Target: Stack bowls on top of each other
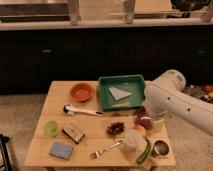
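The gripper (142,111) hangs at the maroon bowl (145,120), close to the right edge of the surface (95,131), at the low end of the white arm (176,100). Whether it is open or closed on that bowl cannot be told. The orange bowl (82,92) sits well apart near the back edge, just left of the green tray (121,78). A fork (106,149) lies near the front edge.

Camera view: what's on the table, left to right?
Green cup → orange bowl → green tray → metal cup. The gripper is at the maroon bowl, by the tray's near right corner. Both overlap the tray's left-to-right span, so they are left out of the order.
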`<state>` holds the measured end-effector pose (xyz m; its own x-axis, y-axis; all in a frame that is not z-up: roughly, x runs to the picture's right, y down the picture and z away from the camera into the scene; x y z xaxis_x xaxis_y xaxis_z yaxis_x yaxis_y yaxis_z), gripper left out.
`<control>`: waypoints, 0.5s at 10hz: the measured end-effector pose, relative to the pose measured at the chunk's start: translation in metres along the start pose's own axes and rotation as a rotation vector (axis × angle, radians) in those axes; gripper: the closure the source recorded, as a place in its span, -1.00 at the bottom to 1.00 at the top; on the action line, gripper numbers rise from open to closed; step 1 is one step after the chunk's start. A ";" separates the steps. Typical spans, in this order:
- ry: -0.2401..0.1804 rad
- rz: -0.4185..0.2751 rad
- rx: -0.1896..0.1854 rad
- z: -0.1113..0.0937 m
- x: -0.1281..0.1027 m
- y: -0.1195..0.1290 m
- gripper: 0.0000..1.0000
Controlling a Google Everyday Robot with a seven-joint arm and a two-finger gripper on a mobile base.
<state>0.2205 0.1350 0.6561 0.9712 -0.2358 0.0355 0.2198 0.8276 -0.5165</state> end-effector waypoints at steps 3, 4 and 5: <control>-0.021 -0.158 0.027 0.004 0.027 -0.014 -0.60; -0.029 -0.217 0.038 0.007 0.040 -0.017 -0.60; -0.038 -0.246 0.042 0.008 0.044 -0.018 -0.60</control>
<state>0.2602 0.1141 0.6738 0.8903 -0.4145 0.1884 0.4533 0.7680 -0.4525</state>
